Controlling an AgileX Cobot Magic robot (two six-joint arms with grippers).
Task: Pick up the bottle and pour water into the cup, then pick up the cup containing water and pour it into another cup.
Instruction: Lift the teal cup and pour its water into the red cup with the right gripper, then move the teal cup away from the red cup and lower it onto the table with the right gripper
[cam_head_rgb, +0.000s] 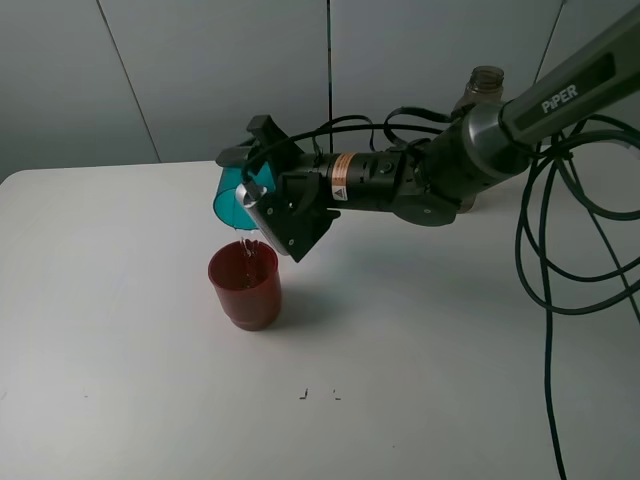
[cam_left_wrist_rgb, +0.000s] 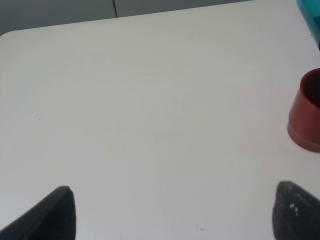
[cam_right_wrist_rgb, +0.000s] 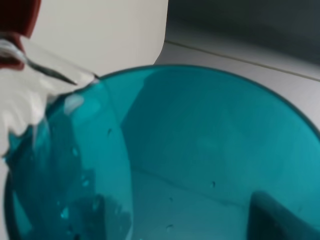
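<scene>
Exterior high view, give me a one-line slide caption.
Right gripper tips the teal cup, pouring water into the red cup on the white table, bottle behind.

The small translucent teal-blue plastic tumbler (cam_head_rgb: 234, 196) is tipped on its side in the air, its mouth turned down and lying just above the rim of the squat opaque red plastic cup (cam_head_rgb: 245, 284). A thin stream of clear water (cam_head_rgb: 247, 246) falls from its lip into the red cup, which stands upright on the white surface. The tall smoky grey-brown translucent plastic bottle (cam_head_rgb: 484, 84) stands upright and capless at the back, well apart from both cups.
</scene>
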